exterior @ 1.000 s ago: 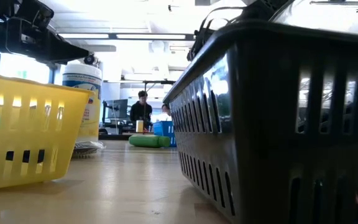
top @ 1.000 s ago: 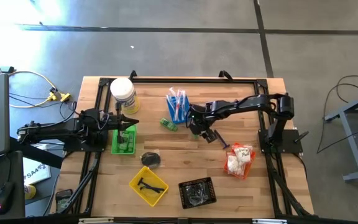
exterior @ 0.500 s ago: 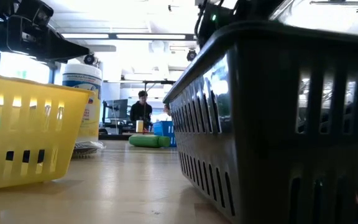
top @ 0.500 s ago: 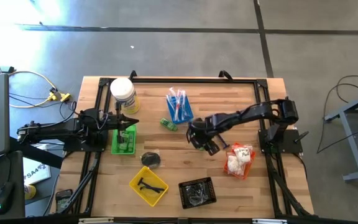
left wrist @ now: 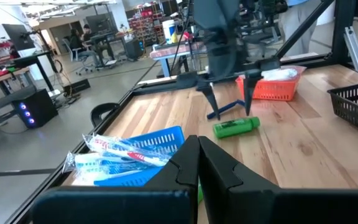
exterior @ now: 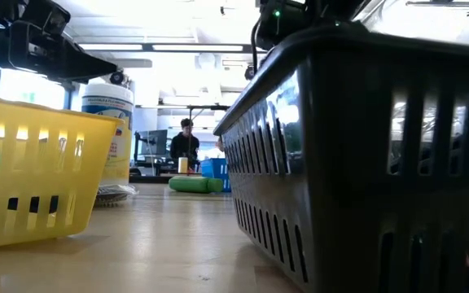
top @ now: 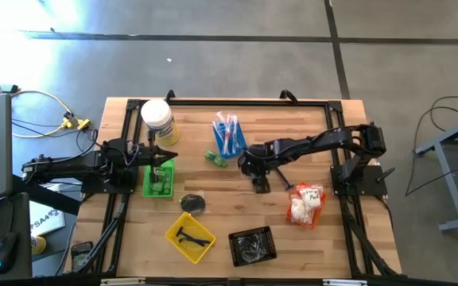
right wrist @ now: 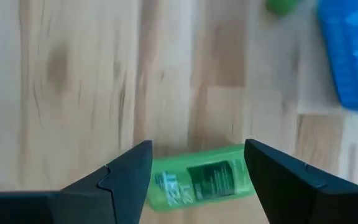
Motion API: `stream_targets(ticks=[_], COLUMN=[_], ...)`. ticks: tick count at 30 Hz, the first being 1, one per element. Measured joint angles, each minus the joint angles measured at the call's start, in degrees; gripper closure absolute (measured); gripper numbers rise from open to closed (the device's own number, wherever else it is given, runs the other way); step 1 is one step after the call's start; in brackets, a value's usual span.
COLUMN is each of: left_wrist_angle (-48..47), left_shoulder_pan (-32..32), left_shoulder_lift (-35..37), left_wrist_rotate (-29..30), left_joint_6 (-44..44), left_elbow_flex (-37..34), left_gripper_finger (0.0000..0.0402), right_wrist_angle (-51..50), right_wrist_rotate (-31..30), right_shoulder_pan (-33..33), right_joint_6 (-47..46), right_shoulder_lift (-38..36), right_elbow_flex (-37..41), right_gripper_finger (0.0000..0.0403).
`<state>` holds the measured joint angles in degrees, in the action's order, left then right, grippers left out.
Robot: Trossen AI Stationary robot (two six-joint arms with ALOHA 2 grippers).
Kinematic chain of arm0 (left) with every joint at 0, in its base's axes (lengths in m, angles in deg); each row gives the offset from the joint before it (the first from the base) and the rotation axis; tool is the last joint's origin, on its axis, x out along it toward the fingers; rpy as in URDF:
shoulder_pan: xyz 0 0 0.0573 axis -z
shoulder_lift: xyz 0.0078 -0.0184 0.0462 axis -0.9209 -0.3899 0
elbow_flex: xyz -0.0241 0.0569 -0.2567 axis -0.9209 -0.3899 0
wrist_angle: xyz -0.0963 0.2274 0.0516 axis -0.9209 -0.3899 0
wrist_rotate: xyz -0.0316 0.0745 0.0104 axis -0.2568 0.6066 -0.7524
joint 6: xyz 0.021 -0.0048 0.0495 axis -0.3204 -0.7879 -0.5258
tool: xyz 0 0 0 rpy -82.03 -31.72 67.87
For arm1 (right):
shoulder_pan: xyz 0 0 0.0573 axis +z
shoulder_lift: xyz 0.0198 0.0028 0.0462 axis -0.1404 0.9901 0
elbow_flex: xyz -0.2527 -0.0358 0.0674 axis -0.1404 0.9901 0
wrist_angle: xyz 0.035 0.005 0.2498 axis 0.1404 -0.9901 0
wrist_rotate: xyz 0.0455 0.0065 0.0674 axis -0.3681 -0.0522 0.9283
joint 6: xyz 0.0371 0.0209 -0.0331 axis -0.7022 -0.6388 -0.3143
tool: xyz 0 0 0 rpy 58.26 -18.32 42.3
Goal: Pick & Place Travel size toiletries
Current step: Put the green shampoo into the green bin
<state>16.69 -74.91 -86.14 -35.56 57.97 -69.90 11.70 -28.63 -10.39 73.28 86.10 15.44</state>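
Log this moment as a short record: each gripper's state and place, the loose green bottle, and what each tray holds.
left gripper: shut, over the green tray, beside the white tub
right gripper: open, empty, jaws straddling the green bottle from above
green bottle: lying on its side on the bare wood, near the blue tray
blue tray: wrapped toothbrushes
orange tray: white sachets
yellow tray: black T-shaped piece
black basket: dark bits, too small to tell
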Motion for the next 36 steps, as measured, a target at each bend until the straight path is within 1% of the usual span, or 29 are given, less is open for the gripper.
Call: stream_targets(ticks=[2, 4, 9, 12, 16, 26, 30, 36], left_wrist_angle=[0.0, -0.1, -1.3, -1.2, -1.1, -0.8, -0.9, -0.9], left_shoulder_pan=[0.0, 0.0, 0.0, 0.0, 0.0, 0.0, 0.0, 0.0], left_shoulder_lift=[0.0, 0.0, 0.0, 0.0, 0.0, 0.0, 0.0, 0.0], left_wrist_rotate=[0.0, 0.0, 0.0, 0.0, 0.0, 0.0, 0.0, 0.0], left_joint_6=[0.0, 0.0, 0.0, 0.0, 0.0, 0.0, 0.0, 0.0], left_elbow_flex=[0.0, 0.0, 0.0, 0.0, 0.0, 0.0, 0.0, 0.0], left_gripper_finger=[0.0402, 0.0402, 0.0402, 0.0401, 0.0402, 0.0402, 0.0402, 0.0402], right_wrist_angle=[0.7, 0.0, -4.2, -3.9, -2.6, -4.5, -4.0, -1.0], right_wrist_rotate=[1.8, 2.2, 1.3, 0.7, -2.7, -4.5, -8.9, -11.7], right_shoulder_pan=[-0.9, -1.2, 0.3, 1.7, 2.9, 2.8, 4.1, 6.8], right_joint_6=[-8.1, -14.1, -24.0, -28.9, -29.8, -31.1, -29.8, -25.7], right_shoulder_lift=[0.0, 0.0, 0.3, 2.2, 4.2, 5.1, 4.8, 2.7], right_elbow_flex=[0.0, 0.0, 0.0, 0.0, -0.2, -0.2, -0.1, -0.8], right_gripper_finger=[0.0155, 0.0155, 0.0155, 0.0155, 0.0155, 0.0155, 0.0155, 0.0155])
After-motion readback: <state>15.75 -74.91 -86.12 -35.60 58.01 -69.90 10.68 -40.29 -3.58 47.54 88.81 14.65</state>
